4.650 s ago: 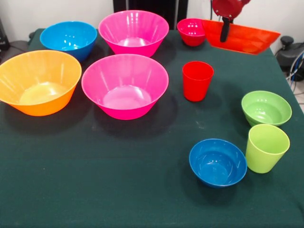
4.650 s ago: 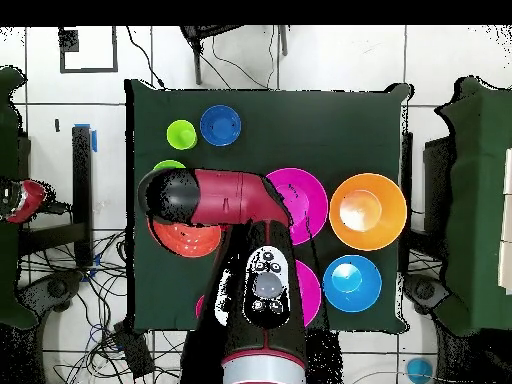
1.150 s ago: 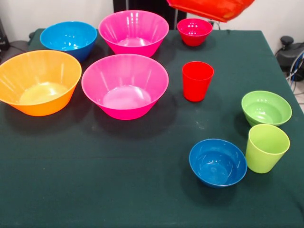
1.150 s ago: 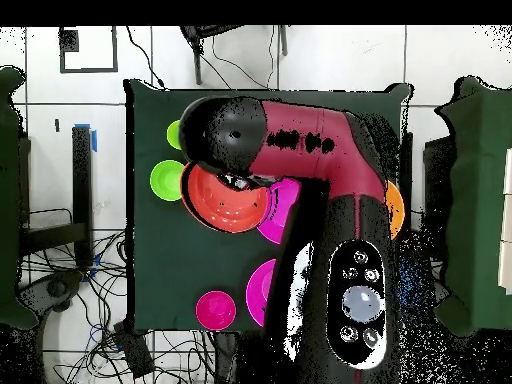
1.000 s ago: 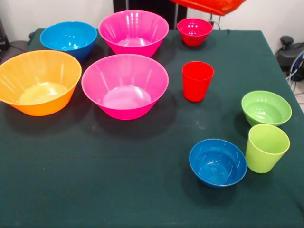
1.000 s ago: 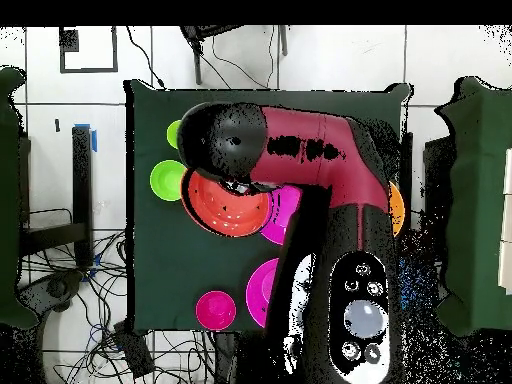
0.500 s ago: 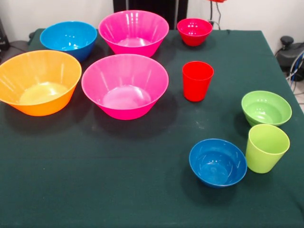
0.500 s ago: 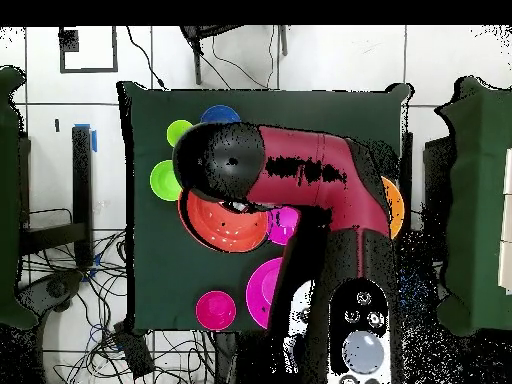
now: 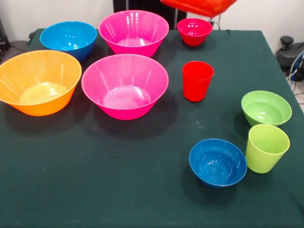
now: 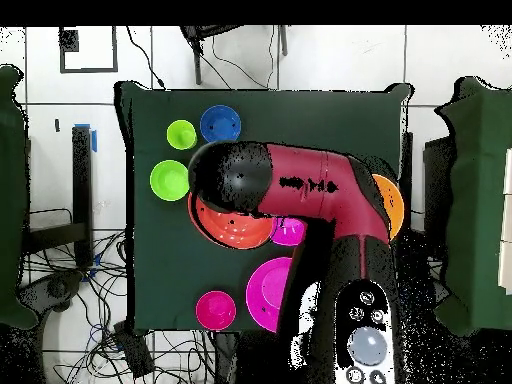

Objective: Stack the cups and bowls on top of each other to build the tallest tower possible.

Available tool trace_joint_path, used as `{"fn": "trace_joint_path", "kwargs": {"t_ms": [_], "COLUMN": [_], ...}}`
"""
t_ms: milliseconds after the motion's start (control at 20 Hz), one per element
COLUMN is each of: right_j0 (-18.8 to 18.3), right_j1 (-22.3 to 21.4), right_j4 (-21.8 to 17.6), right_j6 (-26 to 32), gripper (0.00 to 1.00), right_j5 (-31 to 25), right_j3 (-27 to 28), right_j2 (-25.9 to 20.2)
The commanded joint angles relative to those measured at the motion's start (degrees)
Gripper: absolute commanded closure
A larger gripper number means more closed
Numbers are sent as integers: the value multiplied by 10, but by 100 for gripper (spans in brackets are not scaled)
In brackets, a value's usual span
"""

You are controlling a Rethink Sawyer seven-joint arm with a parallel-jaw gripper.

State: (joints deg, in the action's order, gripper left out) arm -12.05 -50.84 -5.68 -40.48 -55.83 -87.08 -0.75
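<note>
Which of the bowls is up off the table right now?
The wide red-orange bowl: it hangs in the air at the front view's top edge, above the small red bowl. Every other bowl sits on the green tablecloth.

Wide red-orange bowl (image 9: 199,6) cut off by the front view's top edge, half-hidden under the arm (image 10: 300,190) overhead.

Lifted off the far right corner of the table (image 9: 142,199); red-orange bowl (image 9: 199,6) carried up and left, dipped back into view at the top edge. Arm (image 10: 300,190) swung across above the bowls.
</note>
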Motion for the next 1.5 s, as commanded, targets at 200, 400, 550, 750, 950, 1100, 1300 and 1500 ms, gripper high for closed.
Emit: {"fn": "trace_joint_path", "kwargs": {"t_ms": [200, 400, 550, 750, 950, 1100, 1300, 1500], "right_j0": [0, -4, -9, 0, 1, 10, 10, 21], "right_j1": [66, 67, 65, 59, 41, 38, 32, 32], "right_j4": [-57, -49, -45, -44, -24, -29, -18, -10], "right_j6": [-70, -65, -57, -65, -67, -74, -77, -92], "gripper": [100, 100, 100, 100, 100, 100, 100, 100], "right_j5": [118, 128, 126, 112, 86, 74, 80, 61], "right_j3": [-68, -76, -80, -76, -85, -78, -89, -79], "right_j2": [-29, -34, -38, -30, -37, -29, -36, -34]}}
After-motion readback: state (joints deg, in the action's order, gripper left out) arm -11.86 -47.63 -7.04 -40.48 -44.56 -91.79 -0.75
